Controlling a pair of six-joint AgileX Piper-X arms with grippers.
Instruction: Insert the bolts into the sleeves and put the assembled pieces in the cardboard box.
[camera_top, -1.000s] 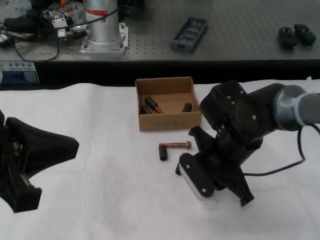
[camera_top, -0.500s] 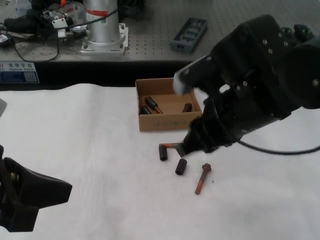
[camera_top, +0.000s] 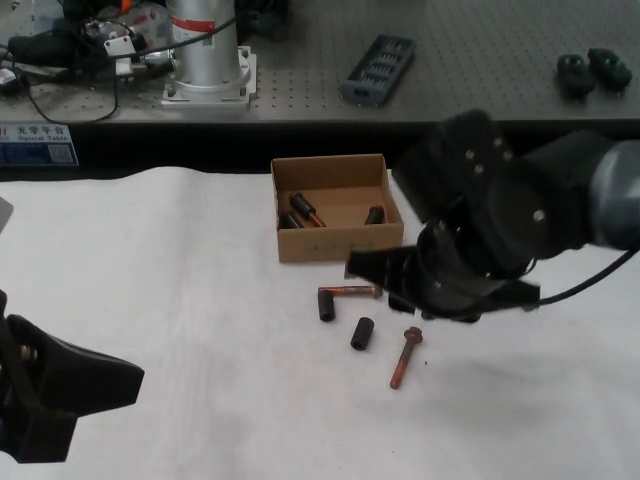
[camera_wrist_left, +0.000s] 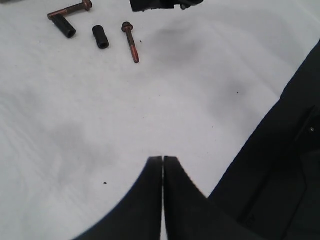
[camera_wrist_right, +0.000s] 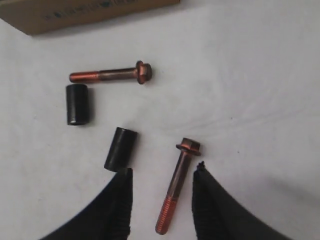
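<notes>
My right hand (camera_wrist_right: 164, 170) hung released over a bolt (camera_wrist_right: 177, 187) on the counter (camera_top: 200, 300). A sleeve (camera_wrist_right: 121, 148) lay at its ten o'clock, the cardboard box (camera_top: 340, 243) farther off at eleven. My left hand (camera_wrist_left: 163, 160) was clenched.

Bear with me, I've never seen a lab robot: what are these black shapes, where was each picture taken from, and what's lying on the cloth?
These are two robot arms. The wide picture looks down from behind them: right arm by the cardboard box, left arm at the near edge. The other pictures come from a camera on each wrist. The left arm's jaws are shut, empty; the right arm's stand open, a bolt showing between them, ungripped. On the white cloth lie two bolts and two black sleeves, none joined. The box holds some dark pieces.
</notes>
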